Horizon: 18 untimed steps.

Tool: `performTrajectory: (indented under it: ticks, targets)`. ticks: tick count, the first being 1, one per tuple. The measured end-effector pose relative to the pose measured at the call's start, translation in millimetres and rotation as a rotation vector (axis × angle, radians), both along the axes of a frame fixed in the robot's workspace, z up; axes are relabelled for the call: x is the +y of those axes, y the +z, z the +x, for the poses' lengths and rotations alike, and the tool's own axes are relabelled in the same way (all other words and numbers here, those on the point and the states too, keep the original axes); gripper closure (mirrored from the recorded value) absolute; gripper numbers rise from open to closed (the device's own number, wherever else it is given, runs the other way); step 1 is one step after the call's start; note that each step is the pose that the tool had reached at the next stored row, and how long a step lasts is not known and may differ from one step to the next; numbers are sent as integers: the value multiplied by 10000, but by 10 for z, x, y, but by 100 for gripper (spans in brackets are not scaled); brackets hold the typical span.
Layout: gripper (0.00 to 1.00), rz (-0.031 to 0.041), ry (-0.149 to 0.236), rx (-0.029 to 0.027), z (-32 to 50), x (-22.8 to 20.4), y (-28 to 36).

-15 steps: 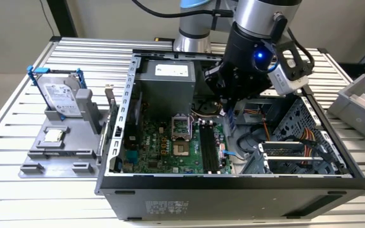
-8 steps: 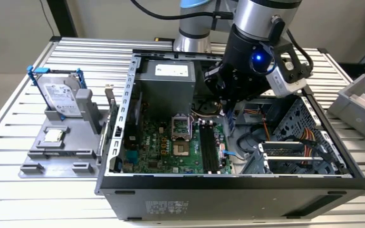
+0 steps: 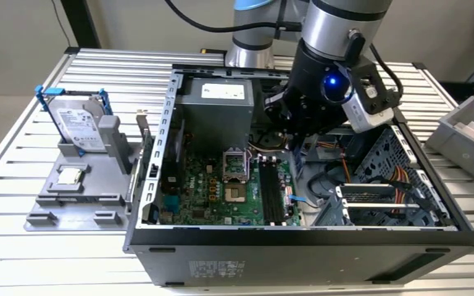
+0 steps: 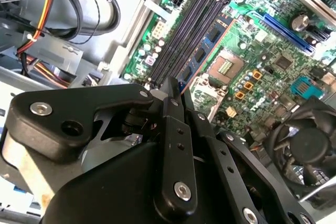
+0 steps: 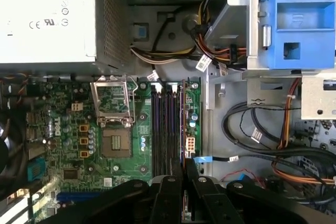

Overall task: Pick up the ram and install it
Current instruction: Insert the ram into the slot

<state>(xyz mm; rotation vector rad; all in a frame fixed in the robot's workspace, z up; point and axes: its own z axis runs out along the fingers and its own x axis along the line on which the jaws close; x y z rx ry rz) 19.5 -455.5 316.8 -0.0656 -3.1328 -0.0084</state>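
Second wrist view: you see the hand [image 4: 176,90] closed on the ram [image 4: 202,56], held edge-on just beside the black mem slots [image 4: 184,35] on the motherboard [image 4: 262,61], inside the PC case [image 3: 303,240].

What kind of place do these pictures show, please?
Probably a robotics test bench for computer assembly: an open computer case sits on a slatted metal table, with a hard drive in a grey fixture beside it.

We see even, bright room light; soft shadows inside the computer case [image 3: 303,237]. Glare washes out the power supply [image 5: 47,17] in the first wrist view. Close gripper [image 4: 173,90] linkage slightly soft.
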Motion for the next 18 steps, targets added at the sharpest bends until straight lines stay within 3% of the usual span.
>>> performTrajectory:
  ticks: [18]
  targets:
    - [100,0,-18,-9,-1,0,-267]
